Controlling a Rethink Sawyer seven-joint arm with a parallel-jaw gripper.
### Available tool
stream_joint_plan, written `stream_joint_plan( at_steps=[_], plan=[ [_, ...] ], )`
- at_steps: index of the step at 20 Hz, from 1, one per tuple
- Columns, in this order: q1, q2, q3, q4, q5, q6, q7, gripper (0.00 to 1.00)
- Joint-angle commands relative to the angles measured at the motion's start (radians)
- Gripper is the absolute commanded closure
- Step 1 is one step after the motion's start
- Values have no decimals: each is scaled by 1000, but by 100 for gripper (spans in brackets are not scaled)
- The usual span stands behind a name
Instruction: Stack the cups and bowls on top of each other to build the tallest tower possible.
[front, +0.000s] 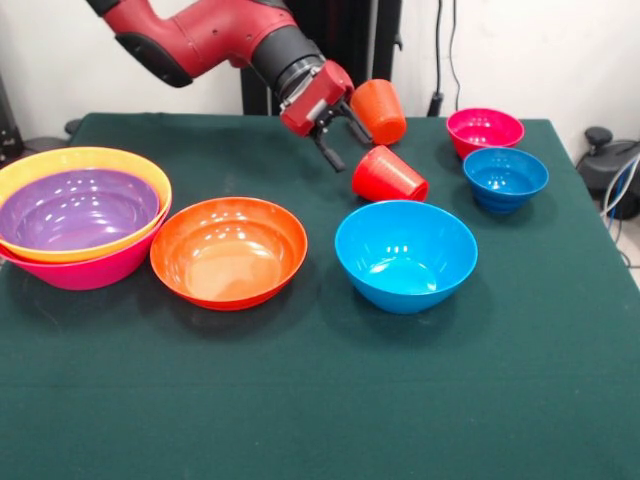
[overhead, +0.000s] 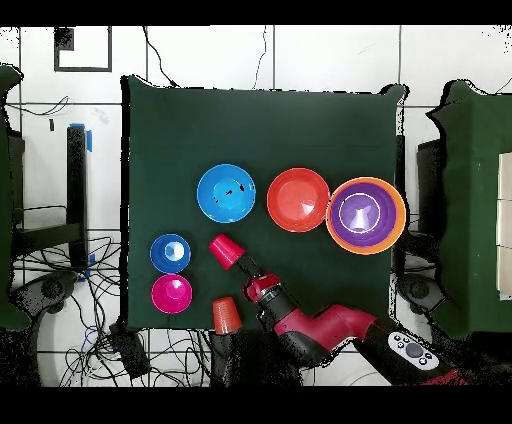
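partial tower (front: 80, 215) (pink, yellow-orange, purple bowls nested) at a desk (front: 300, 400) side edge. red-orange bowl (front: 229, 250), blue bowls, magenta bowl and both cups remain unstacked. fingers (front: 340, 135) open, empty, between the cups.

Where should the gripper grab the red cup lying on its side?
At the red cup's rim, coming from the side at a low slant, probably. It lies tipped on the table, so its tapered wall faces up; the gripper hovers open just beside it.

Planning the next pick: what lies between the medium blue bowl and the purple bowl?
One red-orange bowl, touching the pile holding the purple bowl, apart from the medium blue bowl; both views show it.
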Motion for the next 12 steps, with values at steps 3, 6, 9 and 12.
stream_joint_plan(
  at_steps=[3, 6, 9, 12],
  plan=[
    [40, 106, -68, -70, 9, -67, 68, 0],
    [63, 139, -71, -92, 34, -95, 40, 0],
    [94, 169, -66, -113, 66, -124, 28, 0],
    [115, 179, -67, -122, 97, -153, 6, 0]
  ],
)
